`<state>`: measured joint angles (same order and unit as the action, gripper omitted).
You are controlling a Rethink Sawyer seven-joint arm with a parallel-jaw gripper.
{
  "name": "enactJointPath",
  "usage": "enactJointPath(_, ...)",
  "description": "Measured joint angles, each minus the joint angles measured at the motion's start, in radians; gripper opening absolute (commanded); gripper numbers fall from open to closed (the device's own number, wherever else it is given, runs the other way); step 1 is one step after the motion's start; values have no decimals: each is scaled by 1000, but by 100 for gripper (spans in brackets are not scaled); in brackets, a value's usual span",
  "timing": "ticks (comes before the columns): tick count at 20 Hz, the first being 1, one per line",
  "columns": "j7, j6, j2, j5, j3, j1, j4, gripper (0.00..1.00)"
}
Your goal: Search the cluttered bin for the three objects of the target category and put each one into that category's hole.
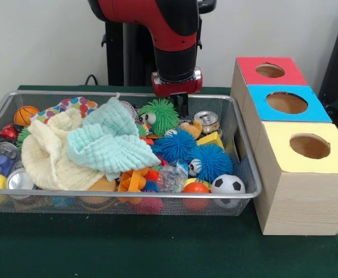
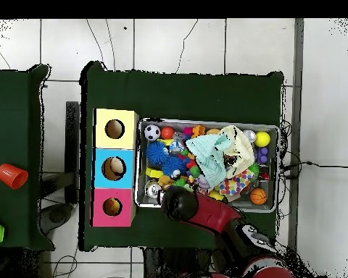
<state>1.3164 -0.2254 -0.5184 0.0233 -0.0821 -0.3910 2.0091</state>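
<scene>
In the front view, the gripper point(image 1: 182, 105) was lowered over the far part of the wire bin point(image 1: 248, 174), just beside the green fuzzy toy point(image 1: 159, 115); whether it was apart or together could not be told. Nothing was seen inside the three holes. No writing could be read.

In the overhead view, only the box's bare inside was seen through the blue box point(image 2: 99, 168) hole, so no object was judged delivered. Which things the target category meant could not be told.

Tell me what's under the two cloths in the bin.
The cloths lie heaped over the bin's left and middle. Poking out at their edges are an orange toy, a silver can and a polka-dot fabric. Whatever lies beneath the middle is covered.
</scene>
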Motion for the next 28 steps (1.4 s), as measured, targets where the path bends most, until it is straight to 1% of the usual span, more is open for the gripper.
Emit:
enactJointPath(8,0,-10,8,19,1,0,-12,0)
enactJointPath(9,0,-10,12,23,3,1,-13,100)
enactJointPath(28,0,-10,12,24,6,9,-19,100)
